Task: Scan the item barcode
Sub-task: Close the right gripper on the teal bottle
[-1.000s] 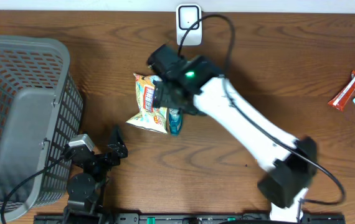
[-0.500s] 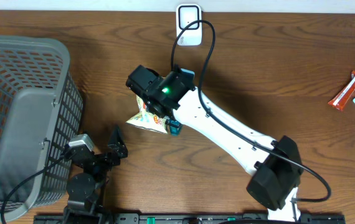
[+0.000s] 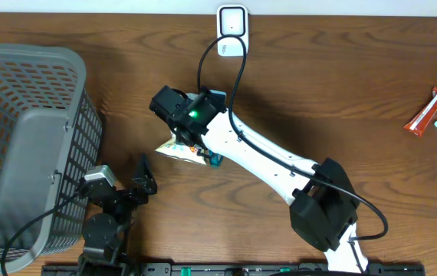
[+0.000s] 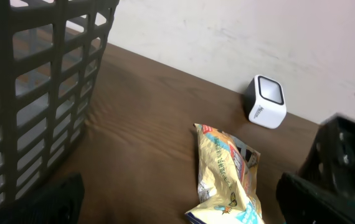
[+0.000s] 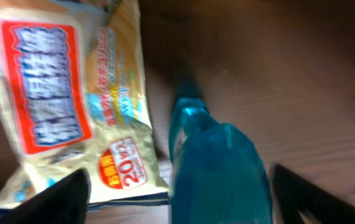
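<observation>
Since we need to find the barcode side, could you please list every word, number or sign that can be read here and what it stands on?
"20": in a red circle on the pack, right wrist view; the characters beside it are blurred.
White characters on its red panel: too blurred to read.
Mark on the side of the white scanner: too small.
Wrappers at far right, overhead view: too small.
</observation>
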Controlling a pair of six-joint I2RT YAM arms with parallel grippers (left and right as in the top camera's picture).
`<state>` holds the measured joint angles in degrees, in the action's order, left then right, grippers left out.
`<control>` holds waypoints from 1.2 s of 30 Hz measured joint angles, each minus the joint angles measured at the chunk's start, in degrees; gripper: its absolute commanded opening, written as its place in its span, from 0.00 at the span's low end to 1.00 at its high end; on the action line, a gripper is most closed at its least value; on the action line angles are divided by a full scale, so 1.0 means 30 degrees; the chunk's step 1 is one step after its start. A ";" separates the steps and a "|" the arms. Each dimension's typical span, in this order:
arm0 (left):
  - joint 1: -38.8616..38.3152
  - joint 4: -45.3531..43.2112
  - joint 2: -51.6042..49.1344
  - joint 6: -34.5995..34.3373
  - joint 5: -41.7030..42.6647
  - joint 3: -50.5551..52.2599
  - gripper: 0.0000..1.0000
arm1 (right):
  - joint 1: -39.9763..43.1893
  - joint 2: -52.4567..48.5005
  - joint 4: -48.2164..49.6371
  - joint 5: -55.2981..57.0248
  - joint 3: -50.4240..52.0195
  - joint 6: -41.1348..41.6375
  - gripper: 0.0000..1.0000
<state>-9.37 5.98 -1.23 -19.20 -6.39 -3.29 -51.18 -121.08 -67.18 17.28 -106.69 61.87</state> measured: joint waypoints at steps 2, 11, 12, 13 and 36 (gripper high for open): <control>-0.0007 -0.0007 0.0000 0.0000 0.0000 0.0000 0.98 | 0.0000 -0.0022 0.0299 0.0124 0.0291 0.0000 0.59; 0.0000 0.0000 0.0000 0.0000 0.0007 0.0000 0.98 | 0.0087 0.0022 0.0415 0.0342 0.0357 0.0561 0.17; -0.0007 0.0000 0.0000 0.0000 0.0000 0.0000 0.98 | 0.0117 0.0022 0.0379 0.0306 0.0357 0.0889 0.16; 0.0000 0.0000 0.0000 0.0000 0.0007 0.0000 0.98 | 0.0138 0.0022 0.0335 0.0277 0.0357 0.1100 0.11; 0.0000 0.0000 0.0000 0.0000 0.0000 0.0000 0.98 | 0.4721 0.0721 -0.4233 0.0845 0.0947 1.1111 0.11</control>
<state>-9.37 5.98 -1.23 -19.20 -6.39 -3.29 -37.01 -118.91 -79.88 19.81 -103.85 95.20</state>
